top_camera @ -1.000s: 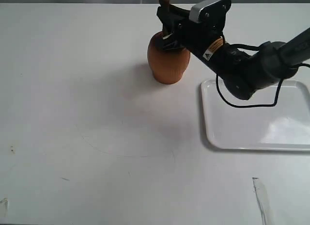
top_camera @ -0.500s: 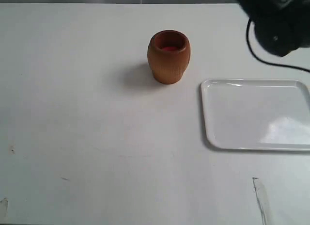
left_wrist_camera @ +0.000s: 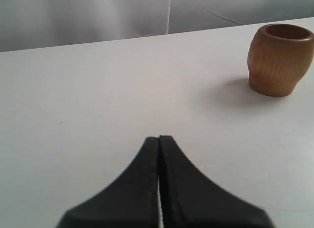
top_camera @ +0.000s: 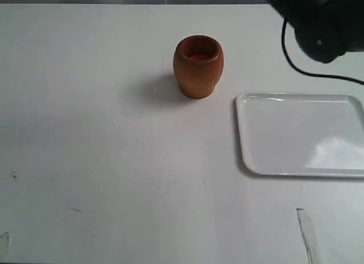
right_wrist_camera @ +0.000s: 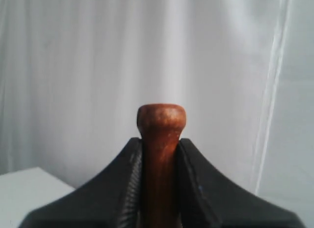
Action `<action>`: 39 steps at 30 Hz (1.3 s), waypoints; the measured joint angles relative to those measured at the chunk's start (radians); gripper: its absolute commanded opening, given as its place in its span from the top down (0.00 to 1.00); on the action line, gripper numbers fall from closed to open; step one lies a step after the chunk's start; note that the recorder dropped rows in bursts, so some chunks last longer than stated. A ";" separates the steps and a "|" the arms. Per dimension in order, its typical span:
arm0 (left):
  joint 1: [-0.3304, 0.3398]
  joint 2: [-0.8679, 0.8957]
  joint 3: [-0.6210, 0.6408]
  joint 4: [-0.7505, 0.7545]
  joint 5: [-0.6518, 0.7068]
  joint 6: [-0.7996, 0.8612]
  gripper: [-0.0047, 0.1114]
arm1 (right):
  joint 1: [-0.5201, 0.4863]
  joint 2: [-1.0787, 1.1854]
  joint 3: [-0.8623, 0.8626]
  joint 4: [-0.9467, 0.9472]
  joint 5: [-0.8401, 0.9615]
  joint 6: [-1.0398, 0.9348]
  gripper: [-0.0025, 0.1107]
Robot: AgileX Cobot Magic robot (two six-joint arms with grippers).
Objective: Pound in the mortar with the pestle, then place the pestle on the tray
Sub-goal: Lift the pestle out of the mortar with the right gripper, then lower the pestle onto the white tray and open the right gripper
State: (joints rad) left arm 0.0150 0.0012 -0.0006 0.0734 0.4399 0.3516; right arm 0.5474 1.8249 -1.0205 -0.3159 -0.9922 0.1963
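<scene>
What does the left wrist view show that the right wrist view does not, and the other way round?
Only the left wrist view shows the mortar, which stands upright on the white table. In front of it is the left gripper, shut with nothing in it. Only the right wrist view shows the pestle. Its rounded end sticks out beyond the right gripper, which is clamped on its shaft. Both views have dark gripper fingers in the foreground and a pale curtain behind.

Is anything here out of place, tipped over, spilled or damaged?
Nothing stands out. The mortar stands upright on the table, the tray lies flat beside it, and the right gripper holds the pestle.
</scene>
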 measured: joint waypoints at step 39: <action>0.000 0.000 0.000 0.000 0.000 0.000 0.96 | -0.040 -0.357 -0.009 -0.008 0.451 -0.076 0.98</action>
State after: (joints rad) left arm 0.0150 0.0012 -0.0006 0.0734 0.4399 0.3516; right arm 0.5078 1.4676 -1.0290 -0.3240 -0.5416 0.1200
